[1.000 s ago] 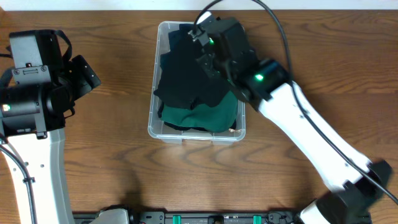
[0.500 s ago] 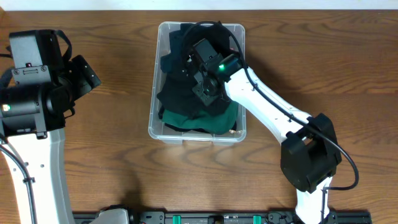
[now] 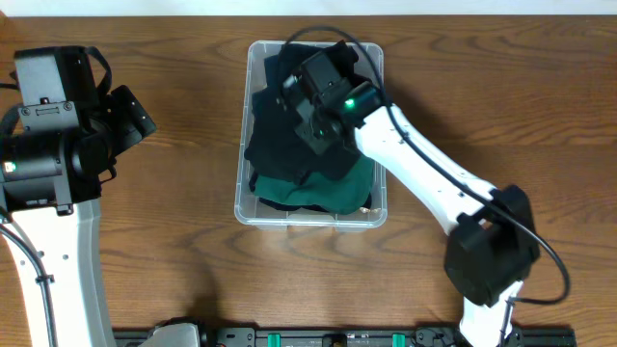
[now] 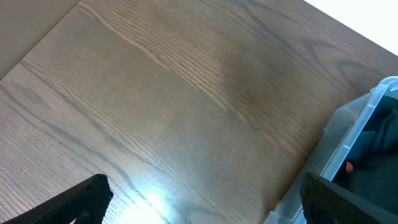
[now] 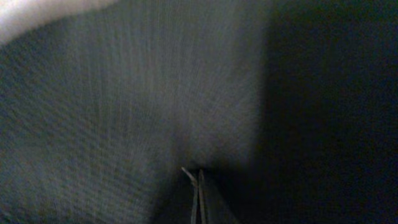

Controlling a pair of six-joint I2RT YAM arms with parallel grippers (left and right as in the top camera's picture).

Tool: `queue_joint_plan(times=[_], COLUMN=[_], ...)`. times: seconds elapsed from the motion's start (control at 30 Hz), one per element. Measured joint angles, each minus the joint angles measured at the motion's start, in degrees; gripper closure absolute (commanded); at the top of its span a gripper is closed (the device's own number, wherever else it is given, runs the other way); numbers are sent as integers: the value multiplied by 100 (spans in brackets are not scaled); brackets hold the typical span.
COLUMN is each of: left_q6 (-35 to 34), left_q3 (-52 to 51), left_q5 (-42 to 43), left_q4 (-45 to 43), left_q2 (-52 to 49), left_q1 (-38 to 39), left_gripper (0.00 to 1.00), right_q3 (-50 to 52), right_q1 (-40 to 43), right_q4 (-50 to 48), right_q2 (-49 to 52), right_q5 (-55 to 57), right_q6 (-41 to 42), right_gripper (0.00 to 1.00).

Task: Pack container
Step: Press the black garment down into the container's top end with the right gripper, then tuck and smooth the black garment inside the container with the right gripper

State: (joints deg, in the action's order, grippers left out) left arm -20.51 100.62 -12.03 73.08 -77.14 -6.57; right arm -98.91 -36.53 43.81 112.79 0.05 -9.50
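The clear container (image 3: 243, 183) stands at the table's middle and holds a black cloth (image 3: 280, 135) lying over a green cloth (image 3: 333, 188). My right gripper (image 3: 307, 104) is down inside the container and pressed into the black cloth. In the right wrist view its fingers (image 5: 198, 179) lie together, shut, against dark fabric (image 5: 124, 106) that fills the frame. My left gripper (image 3: 130, 114) is open and empty above bare table, left of the container. The left wrist view shows its two fingers wide apart (image 4: 205, 185) and the container's corner (image 4: 367, 118) at the right edge.
The wooden table (image 3: 174, 251) runs all around the container. The right arm's white link (image 3: 424, 173) reaches from the front right across the container's right rim. The left arm's forearm is at the far left.
My right gripper has come down from above the container's right side into the black cloth. The container has shifted slightly right and toward the front. The left arm has not moved.
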Motion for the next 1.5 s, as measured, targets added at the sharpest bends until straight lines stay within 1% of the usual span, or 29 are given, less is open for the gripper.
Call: queue_joint_plan(times=[0.07,0.17,0.33,0.43,0.57,0.67,0.83,1.13,1.3,1.5], left_q6=[0,0,0,0,0,0,0,0,0,0], left_q3=[0,0,0,2,0,0,0,0,0,0], left_q5=[0,0,0,0,0,0,0,0,0,0], left_q4=[2,0,0,0,0,0,0,0,0,0], left_q2=[0,0,0,0,0,0,0,0,0,0], left_q1=[0,0,0,0,0,0,0,0,0,2], left_gripper=[2,2,2,2,2,2,2,2,2,2], right_q3=[-9,-44,-127,-127,-127,-120,-122,-240,-162,-101], right_q1=[42,162,494,702,968,1058,1040,966,844,549], right_q4=[-511,-1034,-1480,-1679,-2208,-2426,-2549,-2308,-2131,-1941], right_q2=[-284,-684,-817,-568,210,772,1467,1469,1082,31], right_q5=[87,232,382,448,483,448,426,595,573,192], right_q6=[2,2,17,107,369,494,581,612,610,599], right_gripper=[99,98,99,99,99,99,99,99,99,99])
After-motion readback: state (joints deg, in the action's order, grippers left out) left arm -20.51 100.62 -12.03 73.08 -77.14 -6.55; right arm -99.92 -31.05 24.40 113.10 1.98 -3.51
